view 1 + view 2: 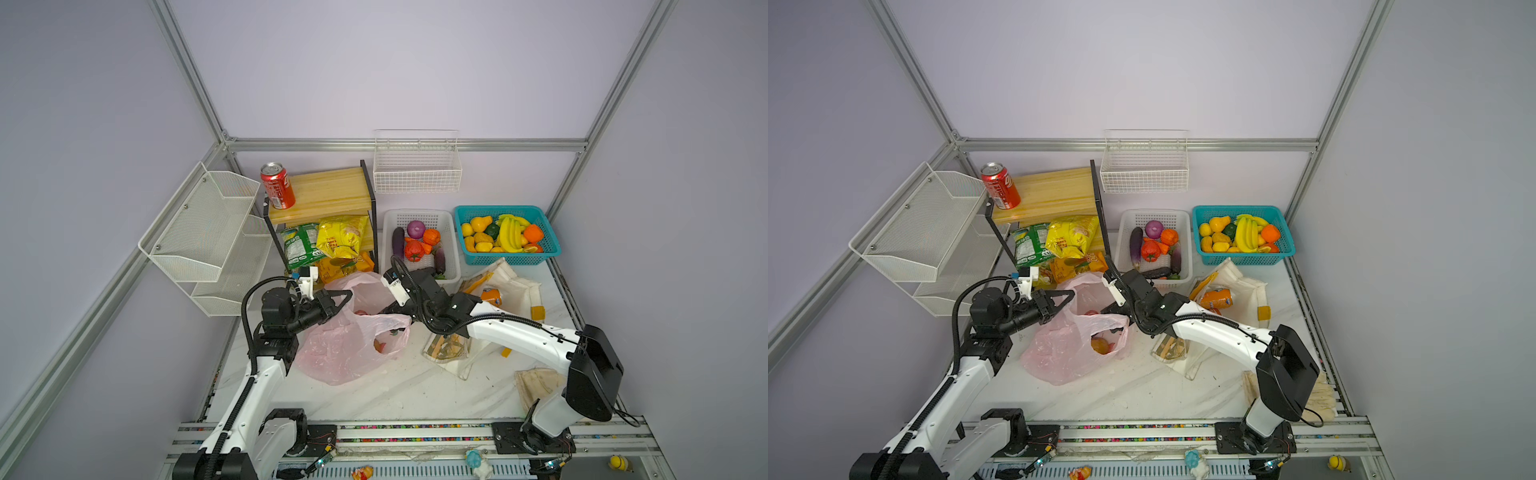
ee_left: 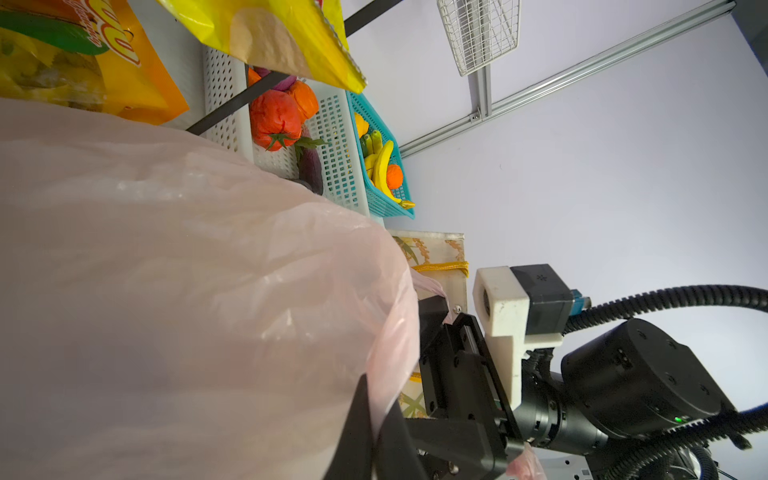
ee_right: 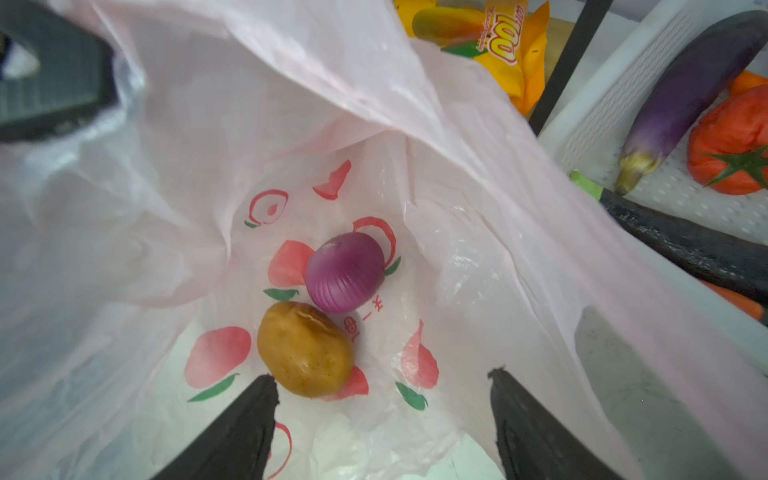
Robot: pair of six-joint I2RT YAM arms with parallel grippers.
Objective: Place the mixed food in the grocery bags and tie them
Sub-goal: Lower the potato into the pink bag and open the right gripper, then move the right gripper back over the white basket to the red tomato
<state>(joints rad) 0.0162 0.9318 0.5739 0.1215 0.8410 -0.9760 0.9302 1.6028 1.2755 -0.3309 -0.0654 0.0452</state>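
Note:
The thin pink grocery bag [image 1: 345, 349] [image 1: 1059, 353] lies mid-table with its mouth held up. My left gripper [image 1: 347, 295] [image 2: 374, 415] is shut on the bag's rim. My right gripper [image 3: 382, 378] [image 1: 388, 308] is open over the bag's mouth, nothing between its fingers. Inside the bag lie a purple onion [image 3: 345, 276] and a brown potato [image 3: 305, 349], side by side. The white tote [image 1: 515, 286] lies to the right with an orange soda can [image 1: 491, 297] [image 1: 1217, 298] in it. A red cola can [image 1: 277, 185] stands on the wooden shelf. A red tomato [image 1: 413, 249] sits in the white basket [image 1: 415, 212].
A teal basket [image 1: 544, 249] of yellow fruit stands at the back right. Snack packets [image 1: 340, 237] fill the shelf's lower level. A wire rack [image 1: 208, 237] hangs on the left wall and a wire basket [image 1: 417, 166] on the back wall. A beige cloth [image 1: 536, 384] lies front right.

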